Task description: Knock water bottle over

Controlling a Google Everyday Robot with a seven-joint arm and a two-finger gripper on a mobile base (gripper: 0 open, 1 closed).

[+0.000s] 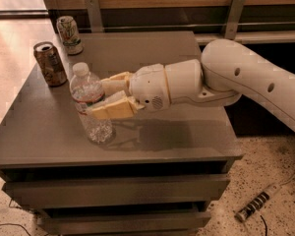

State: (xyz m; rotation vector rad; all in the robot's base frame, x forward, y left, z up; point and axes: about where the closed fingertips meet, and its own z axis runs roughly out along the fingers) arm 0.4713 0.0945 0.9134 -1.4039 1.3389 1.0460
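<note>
The water bottle, clear ribbed plastic with a white cap and a white label, stands upright on the grey table, left of the middle. My gripper reaches in from the right at label height. It is partly open, with its cream fingers closing. The near finger lies across the front of the bottle and the far finger lies behind its right side. The fingers are at the bottle, touching or nearly touching it.
A brown drink can stands at the table's left edge behind the bottle. A white-and-green drink can stands at the back left corner. A wooden wall with metal brackets runs behind. A power strip lies on the floor at the right.
</note>
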